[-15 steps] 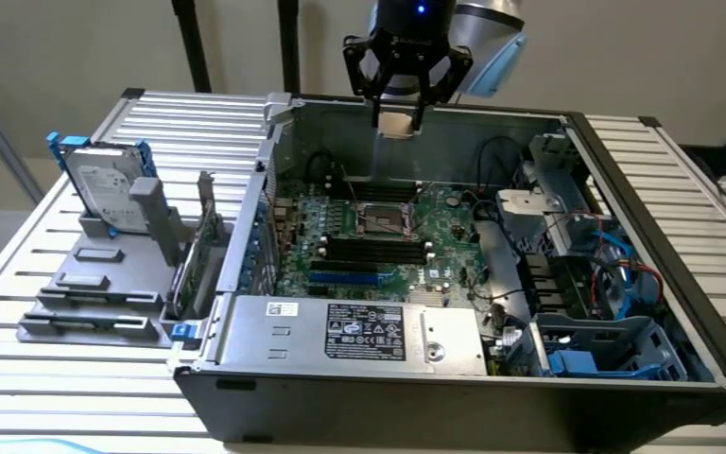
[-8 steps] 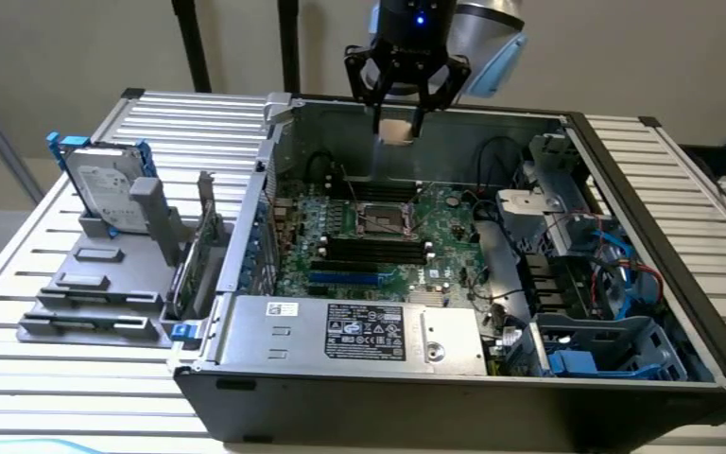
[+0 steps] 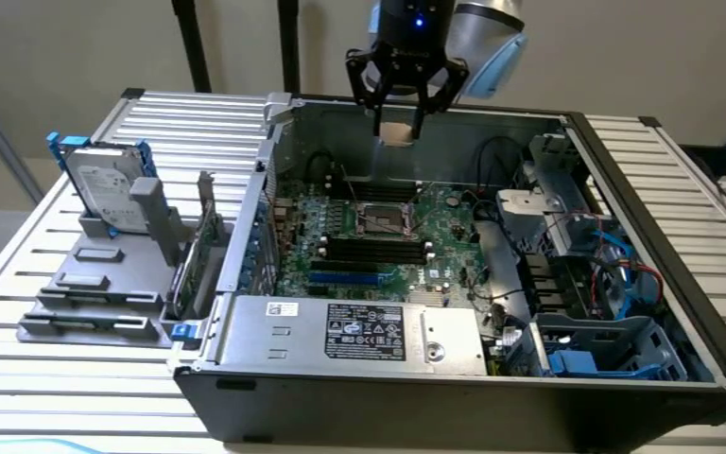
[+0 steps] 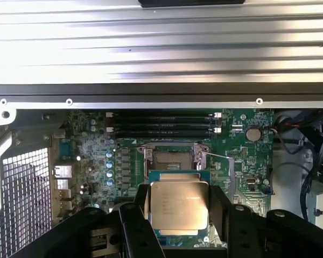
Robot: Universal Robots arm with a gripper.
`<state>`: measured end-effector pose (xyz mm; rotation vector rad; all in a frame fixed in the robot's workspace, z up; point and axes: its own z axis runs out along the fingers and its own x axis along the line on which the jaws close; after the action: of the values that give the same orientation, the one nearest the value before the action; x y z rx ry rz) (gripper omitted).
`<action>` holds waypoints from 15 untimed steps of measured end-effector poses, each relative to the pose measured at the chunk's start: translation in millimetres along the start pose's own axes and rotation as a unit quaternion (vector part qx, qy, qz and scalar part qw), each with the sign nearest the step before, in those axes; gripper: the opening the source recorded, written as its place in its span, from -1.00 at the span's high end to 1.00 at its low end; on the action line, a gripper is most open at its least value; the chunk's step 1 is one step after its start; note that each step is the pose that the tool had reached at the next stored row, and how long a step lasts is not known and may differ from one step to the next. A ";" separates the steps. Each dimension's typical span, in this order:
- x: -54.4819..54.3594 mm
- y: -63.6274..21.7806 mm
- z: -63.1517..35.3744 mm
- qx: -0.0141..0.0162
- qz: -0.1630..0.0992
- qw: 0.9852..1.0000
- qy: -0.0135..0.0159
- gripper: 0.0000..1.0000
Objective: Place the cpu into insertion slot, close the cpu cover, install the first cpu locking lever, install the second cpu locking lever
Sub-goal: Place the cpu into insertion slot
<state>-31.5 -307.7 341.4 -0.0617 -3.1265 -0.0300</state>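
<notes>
1. The cpu [image 4: 179,207] is being held by two opposite edges in the gripper [image 4: 179,215], whose fingers are being pressed narrowly onto it, with the pale metal face turned to the wrist camera.
2. In the exterior view, the chip is being held high over the open computer case [image 3: 615,161], near its far wall and well apart from the green circuit board [image 3: 445,236].
3. The insertion slot [image 3: 386,219] is being shown lying on that board, its black middle exposed inside the silver rim.
4. Long black memory slots [image 3: 370,251] are being seen just beside the socket.
5. Blue and red cables [image 3: 612,255] are being bundled at the exterior view's right.
6. A labelled silver power supply [image 3: 363,331] is being seated along the case's near edge.
7. A hard drive [image 3: 101,184] is being propped upright on the slatted table [image 3: 35,236] at the exterior view's left.
</notes>
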 end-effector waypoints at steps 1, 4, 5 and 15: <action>-0.1 0.0 0.3 0.000 0.005 1.000 0.000 -0.08; -0.2 0.0 1.0 0.000 0.026 1.000 0.000 -0.08; -0.2 0.0 1.2 0.000 0.034 0.999 -0.001 -0.08; -0.3 0.0 2.6 -0.002 0.124 0.992 -0.002 -0.08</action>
<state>-31.2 -307.7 338.8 -0.4487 -3.0971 -0.0321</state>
